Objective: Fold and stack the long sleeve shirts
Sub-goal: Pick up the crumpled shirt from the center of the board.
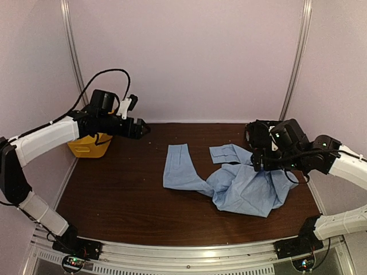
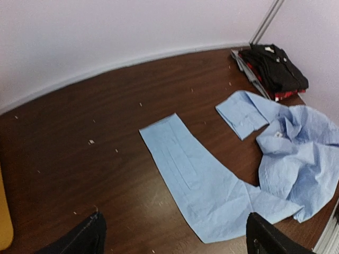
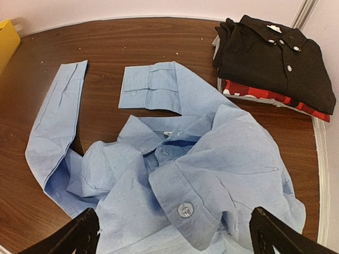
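Left fingers (image 2: 87,238): spread wide; nothing is held between them.
Right fingers (image 3: 79,233): spread wide; nothing is gripped.
Left gripper (image 1: 137,127): raised above the table (image 1: 114,195), clear of all cloth.
Right gripper (image 1: 261,163): poised over the crumpled cloth; whether it is touched cannot be told.
Light blue shirt (image 3: 212,180): unfolded and rumpled, collar uppermost, found below and just ahead of the right fingers.
Long sleeve (image 2: 196,174): laid out flat ahead of the left fingers.
Second cuff (image 3: 148,87): laid flat beyond the right fingers.
Black shirt (image 3: 275,53): folded, stacked on the red-edged shirt (image 3: 249,90), well ahead and right of the right fingers.
Yellow basket (image 1: 89,146): placed left of the left fingers.
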Action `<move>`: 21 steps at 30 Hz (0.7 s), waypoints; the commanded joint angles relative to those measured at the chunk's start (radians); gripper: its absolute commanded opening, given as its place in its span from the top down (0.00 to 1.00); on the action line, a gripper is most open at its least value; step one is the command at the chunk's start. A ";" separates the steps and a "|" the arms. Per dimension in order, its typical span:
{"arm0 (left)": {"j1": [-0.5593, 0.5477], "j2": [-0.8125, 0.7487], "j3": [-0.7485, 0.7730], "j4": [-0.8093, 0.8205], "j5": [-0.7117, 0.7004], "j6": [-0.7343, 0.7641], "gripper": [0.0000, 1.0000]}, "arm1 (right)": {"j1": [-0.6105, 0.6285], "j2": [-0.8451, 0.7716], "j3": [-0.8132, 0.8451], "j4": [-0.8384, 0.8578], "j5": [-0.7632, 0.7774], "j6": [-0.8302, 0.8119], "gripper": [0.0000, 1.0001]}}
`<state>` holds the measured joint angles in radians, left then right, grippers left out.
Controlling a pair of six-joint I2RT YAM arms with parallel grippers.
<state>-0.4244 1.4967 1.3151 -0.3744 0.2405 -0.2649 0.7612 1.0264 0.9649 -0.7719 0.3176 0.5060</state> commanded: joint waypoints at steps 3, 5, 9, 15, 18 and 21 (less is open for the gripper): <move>-0.174 -0.056 -0.269 0.198 0.067 -0.027 0.07 | -0.004 0.024 0.054 -0.111 0.100 0.057 0.00; -0.234 -0.036 -0.332 0.263 0.114 -0.014 0.07 | -0.004 0.059 0.050 -0.106 0.099 0.056 0.00; -0.364 0.069 -0.360 0.329 0.132 0.064 0.07 | -0.004 0.134 0.034 -0.108 0.104 0.056 0.00; -0.511 0.297 -0.246 0.368 0.038 0.164 0.08 | -0.015 0.211 0.034 -0.151 0.175 0.074 0.05; -0.542 0.452 -0.106 0.366 -0.036 0.182 0.27 | -0.034 0.235 0.049 -0.122 0.154 0.041 0.27; -0.542 0.499 -0.062 0.353 -0.091 0.171 0.52 | -0.045 0.232 0.077 -0.117 0.154 0.018 0.44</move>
<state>-0.9649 1.9549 1.1812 -0.0685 0.2481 -0.1230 0.7326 1.2598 0.9962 -0.8928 0.4419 0.5472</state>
